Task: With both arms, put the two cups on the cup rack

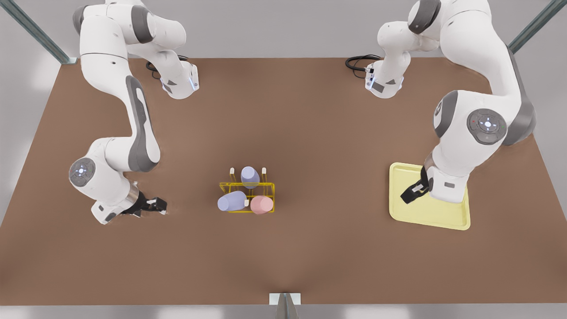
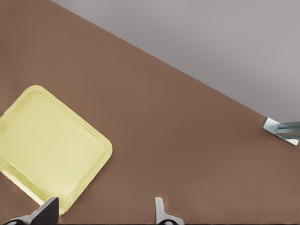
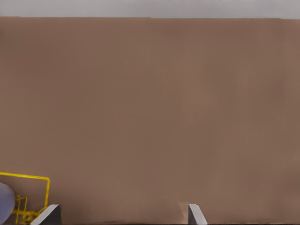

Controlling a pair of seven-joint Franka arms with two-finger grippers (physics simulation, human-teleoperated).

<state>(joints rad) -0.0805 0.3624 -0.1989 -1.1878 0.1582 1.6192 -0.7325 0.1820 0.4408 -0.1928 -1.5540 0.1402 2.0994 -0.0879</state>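
The yellow wire cup rack point(image 1: 270, 188) stands mid-table. On it are a lavender cup point(image 1: 250, 176) at the back, a second lavender cup point(image 1: 232, 201) lying tilted at the front, and a salmon-pink cup point(image 1: 261, 204) beside it. My right gripper point(image 1: 157, 206) hovers low at the front view's left, apart from the rack, open and empty. Its wrist view shows both fingertips point(image 3: 49, 214), a rack corner point(image 3: 33, 178) and a lavender cup edge point(image 3: 4, 201). My left gripper point(image 1: 412, 192) hangs open over the pale-yellow tray point(image 1: 443, 217), fingers point(image 2: 47, 213) spread and empty.
The flat tray point(image 2: 47, 145) lies at the front view's right with nothing on it. Black cables point(image 1: 359, 62) sit by the arm bases at the back. A metal bracket point(image 1: 285, 299) marks the table's front edge. Brown tabletop surrounds the rack.
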